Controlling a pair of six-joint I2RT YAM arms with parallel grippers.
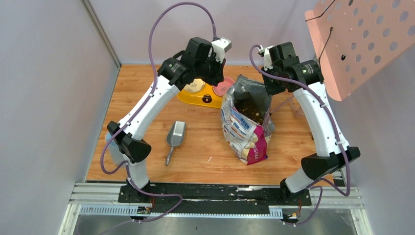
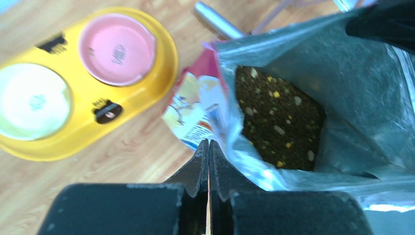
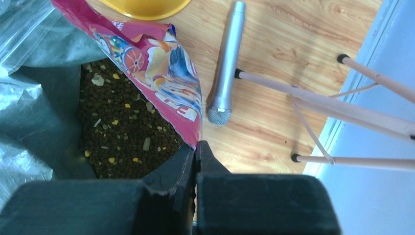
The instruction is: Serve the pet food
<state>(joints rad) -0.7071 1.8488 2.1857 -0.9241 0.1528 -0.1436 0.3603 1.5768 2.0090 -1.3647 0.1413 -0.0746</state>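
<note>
Pet food [image 2: 276, 117]: a loose heap of small dark brown pellets, dry and grainy, flecked with pale and yellow bits. It sits down inside the open mouth of the bag [image 1: 244, 137], right of centre on the bench [image 1: 205, 156] and toward the far edge. The heap has no point of its own. Its exposed patch follows the bag, whose long axis runs roughly near-to-far, pink bottom seam toward the near edge and mouth toward the far edge, facing up. The bag is glossy printed film outside in pink, blue and white, with crinkled silver foil inside. I have the left gripper [image 2: 209, 147] pressed tight together just off the left lip of the mouth, nothing at its tips. The right gripper [image 3: 195, 147] is clamped on the pink printed lip on the opposite side, and the mouth gapes open. Just left of the bag, near the far edge, is a smooth yellow plastic feeder [image 2: 161, 78], oval, holding a round pink dish [image 2: 117, 49] and a round cream dish [image 2: 32, 100]. A grey metal scoop [image 1: 175, 137] lies left of centre, handle toward the near edge, well apart from the bag. Beside the bag's right side lies a silver cylinder with a mesh head [image 3: 225, 68], next to pale thin stand legs [image 3: 318, 100] with black feet.
</note>
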